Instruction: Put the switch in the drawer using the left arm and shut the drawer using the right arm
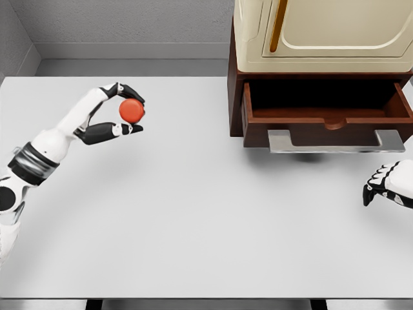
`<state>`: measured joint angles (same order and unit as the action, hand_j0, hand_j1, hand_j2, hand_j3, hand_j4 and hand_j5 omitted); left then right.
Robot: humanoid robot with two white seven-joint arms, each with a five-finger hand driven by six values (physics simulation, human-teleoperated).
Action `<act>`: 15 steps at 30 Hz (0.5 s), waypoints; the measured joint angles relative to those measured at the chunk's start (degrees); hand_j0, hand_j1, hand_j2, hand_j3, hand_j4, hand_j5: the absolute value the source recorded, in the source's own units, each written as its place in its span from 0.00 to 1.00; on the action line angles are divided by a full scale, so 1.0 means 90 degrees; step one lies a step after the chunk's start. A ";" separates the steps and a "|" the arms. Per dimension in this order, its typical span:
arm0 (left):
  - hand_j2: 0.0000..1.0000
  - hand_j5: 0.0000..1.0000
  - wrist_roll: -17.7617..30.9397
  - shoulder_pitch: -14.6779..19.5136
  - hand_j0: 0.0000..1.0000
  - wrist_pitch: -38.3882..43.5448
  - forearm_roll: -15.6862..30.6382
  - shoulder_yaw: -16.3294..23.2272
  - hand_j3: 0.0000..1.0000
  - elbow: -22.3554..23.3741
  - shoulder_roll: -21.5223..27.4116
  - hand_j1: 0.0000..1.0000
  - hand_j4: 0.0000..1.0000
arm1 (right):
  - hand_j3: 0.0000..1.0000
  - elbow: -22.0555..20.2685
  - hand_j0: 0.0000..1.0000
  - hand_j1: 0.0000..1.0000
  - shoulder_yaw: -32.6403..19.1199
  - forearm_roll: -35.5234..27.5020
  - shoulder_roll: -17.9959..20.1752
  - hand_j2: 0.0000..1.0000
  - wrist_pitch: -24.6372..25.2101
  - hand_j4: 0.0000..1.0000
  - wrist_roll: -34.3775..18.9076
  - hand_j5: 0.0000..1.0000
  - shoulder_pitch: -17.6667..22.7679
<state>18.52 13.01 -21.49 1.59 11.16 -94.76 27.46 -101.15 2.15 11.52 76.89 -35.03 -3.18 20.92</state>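
A small round orange-red switch (131, 110) is pinched between the fingers and thumb of my left hand (126, 108), held over the left part of the white table (193, 213). The dark wooden drawer (327, 120) stands pulled out at the right, its grey handle (335, 141) facing me and its inside dark and empty as far as I can see. My right hand (387, 182) rests low at the right edge, below and right of the drawer front, fingers loosely curled and holding nothing.
A cream cabinet (322, 32) sits on top of the brown drawer housing at the back right. A grey wall runs behind the table.
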 measured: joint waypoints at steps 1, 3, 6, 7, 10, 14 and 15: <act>0.38 0.38 0.0000 0.0010 0.38 0.0000 -0.0118 0.0020 0.38 -0.0030 -0.0046 0.38 0.38 | 0.35 0.0000 0.35 0.35 -0.0001 0.0000 0.0000 0.35 0.0000 0.35 0.0000 0.35 0.0000; 0.37 0.37 0.0001 0.0137 0.37 -0.0001 -0.0346 0.0050 0.37 -0.0075 -0.0134 0.37 0.37 | 0.35 0.0000 0.35 0.35 -0.0002 0.0001 -0.0001 0.35 0.0000 0.35 0.0000 0.35 0.0000; 0.36 0.36 -0.0001 0.0293 0.36 0.0002 -0.0687 0.0120 0.36 -0.0119 -0.0306 0.36 0.36 | 0.35 0.0000 0.35 0.35 -0.0003 0.0000 -0.0001 0.35 0.0000 0.35 0.0000 0.35 0.0000; 0.36 0.36 -0.0001 0.0342 0.36 0.0002 -0.0792 0.0134 0.36 -0.0130 -0.0352 0.36 0.36 | 0.35 -0.0001 0.35 0.35 -0.0003 0.0000 -0.0001 0.35 0.0000 0.35 0.0000 0.35 0.0000; 0.36 0.36 -0.0001 0.0440 0.36 0.0001 -0.1097 0.0181 0.36 -0.0153 -0.0511 0.36 0.36 | 0.35 -0.0001 0.35 0.35 -0.0003 0.0000 -0.0001 0.35 0.0000 0.35 0.0000 0.35 0.0000; 0.35 0.35 0.0000 0.0508 0.35 0.0000 -0.1480 0.0207 0.35 -0.0198 -0.0729 0.35 0.35 | 0.35 0.0000 0.35 0.35 -0.0003 0.0000 -0.0001 0.35 0.0000 0.35 0.0000 0.35 0.0000; 0.35 0.35 -0.0001 0.0537 0.35 0.0001 -0.1548 0.0209 0.35 -0.0210 -0.0784 0.35 0.35 | 0.35 -0.0001 0.35 0.35 -0.0003 0.0000 -0.0001 0.35 0.0000 0.35 0.0000 0.35 0.0000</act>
<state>18.51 17.84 -21.49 -12.34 13.05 -96.65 20.40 -101.16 2.13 11.52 76.88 -35.03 -3.18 20.92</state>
